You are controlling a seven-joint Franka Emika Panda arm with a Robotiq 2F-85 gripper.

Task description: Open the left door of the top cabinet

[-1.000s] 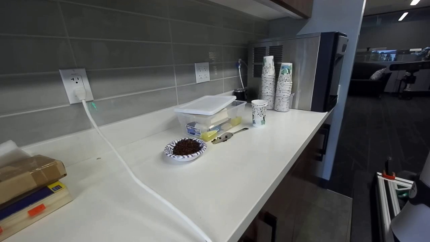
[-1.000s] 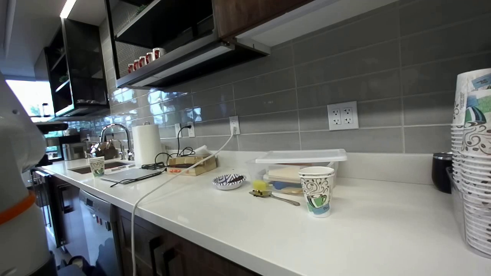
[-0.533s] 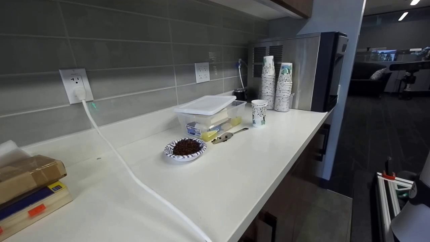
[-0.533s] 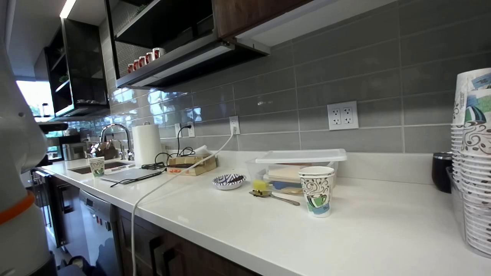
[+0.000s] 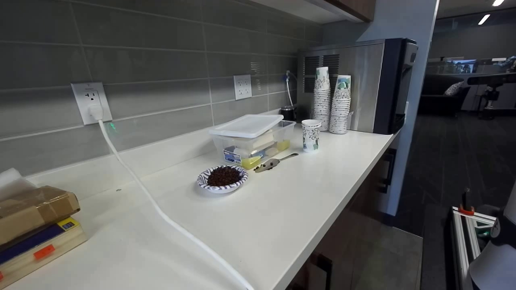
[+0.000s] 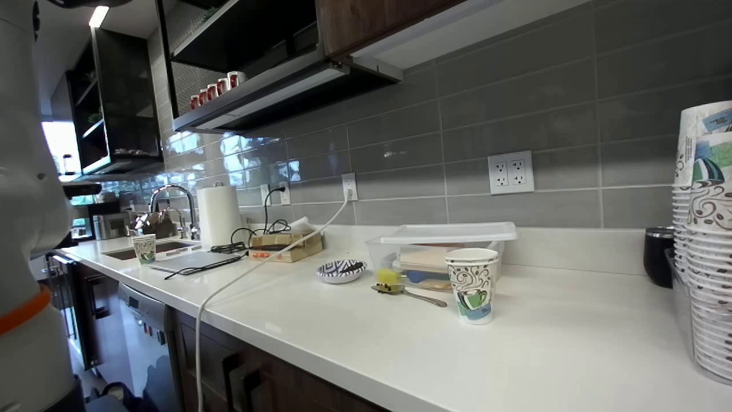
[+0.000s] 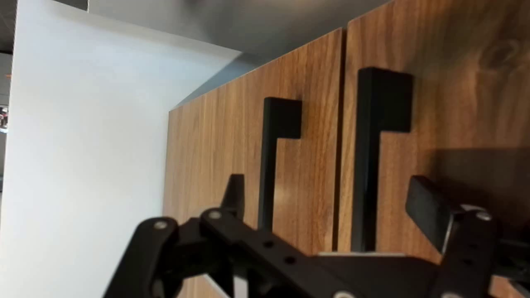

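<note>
My black two-finger gripper [image 7: 329,190] is spread wide, nothing clamped, and look: in the wrist view the left-hand black bar handle [image 7: 269,174] and the right-hand black bar handle [image 7: 366,174] both show between the fingertips [image 7: 428,211]! Close now and I might snag both, locking the two brown wood-grained doors [image 7: 447,103] together. Which is the left one? This view may be rolled, so I could haul the wrong door. Both look closed; driving deeper could scrape them. Farther out, in both exterior views, the brown wooden top cabinet [image 6: 377,23], theirs I judge, hangs above the white countertop [image 6: 366,337].
</note>
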